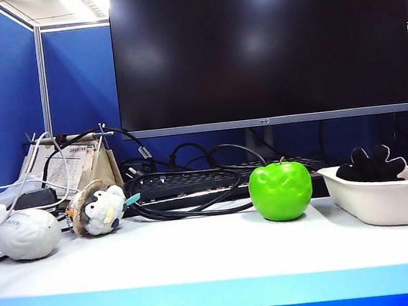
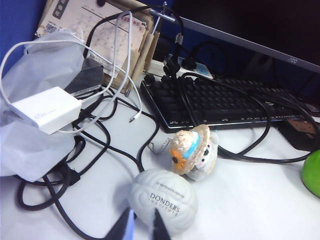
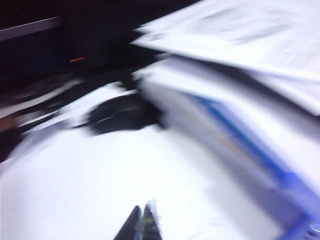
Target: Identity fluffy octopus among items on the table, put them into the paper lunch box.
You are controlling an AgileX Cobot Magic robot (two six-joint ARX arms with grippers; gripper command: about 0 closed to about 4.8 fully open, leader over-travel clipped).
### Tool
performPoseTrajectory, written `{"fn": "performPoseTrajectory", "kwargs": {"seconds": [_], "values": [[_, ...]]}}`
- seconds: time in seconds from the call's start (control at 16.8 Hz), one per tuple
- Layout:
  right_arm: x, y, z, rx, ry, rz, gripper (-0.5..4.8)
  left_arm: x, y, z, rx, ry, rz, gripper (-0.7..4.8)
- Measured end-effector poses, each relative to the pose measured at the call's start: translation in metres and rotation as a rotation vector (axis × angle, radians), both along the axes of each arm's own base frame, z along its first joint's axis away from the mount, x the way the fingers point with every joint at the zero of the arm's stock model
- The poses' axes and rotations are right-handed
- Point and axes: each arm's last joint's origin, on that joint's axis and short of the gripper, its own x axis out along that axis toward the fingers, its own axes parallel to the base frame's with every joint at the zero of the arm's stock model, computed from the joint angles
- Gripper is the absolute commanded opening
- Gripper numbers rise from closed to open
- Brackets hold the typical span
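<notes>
- Left gripper [image 2: 141,227]: fingers pressed together, nothing between them, tips hanging just above the near side of the brain-shaped ball [image 2: 162,200].
- Beside that ball, a round brown-and-white plush bird [image 2: 192,152], close but apart, with a tangle of black cables [image 2: 95,145] and a white charger block [image 2: 45,109] off to one side.
- Behind the bird, a black keyboard [image 2: 220,102] under the edge of a dark monitor [image 1: 259,46].
- Right gripper [image 3: 140,225]: fingers closed tip to tip, empty, over bare white table [image 3: 100,190]; picture heavily blurred, a white and blue box shape [image 3: 225,140] alongside, not identifiable.
- Neither gripper visible from the exterior camera.
- On the table, toward the right: green apple [image 1: 281,190], then the paper lunch box [image 1: 382,201] just beside it, apart.
- Inside the lunch box: the fluffy octopus [image 1: 371,164], black underside and stubby tentacles turned up, rising above the rim.
- Far left of the tabletop: ball and bird side by side.
</notes>
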Motion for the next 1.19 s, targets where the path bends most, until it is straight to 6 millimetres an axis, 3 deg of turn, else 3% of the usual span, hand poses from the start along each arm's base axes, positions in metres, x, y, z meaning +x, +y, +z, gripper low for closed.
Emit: {"fn": "performPoseTrajectory", "kwargs": {"seconds": [1.19], "values": [[-0.0007, -0.0033, 0.0000, 0.000, 0.000, -0.035, 0.03, 0.0000, 0.0000, -0.0001, 0.000, 0.001, 0.000, 0.57]]}}
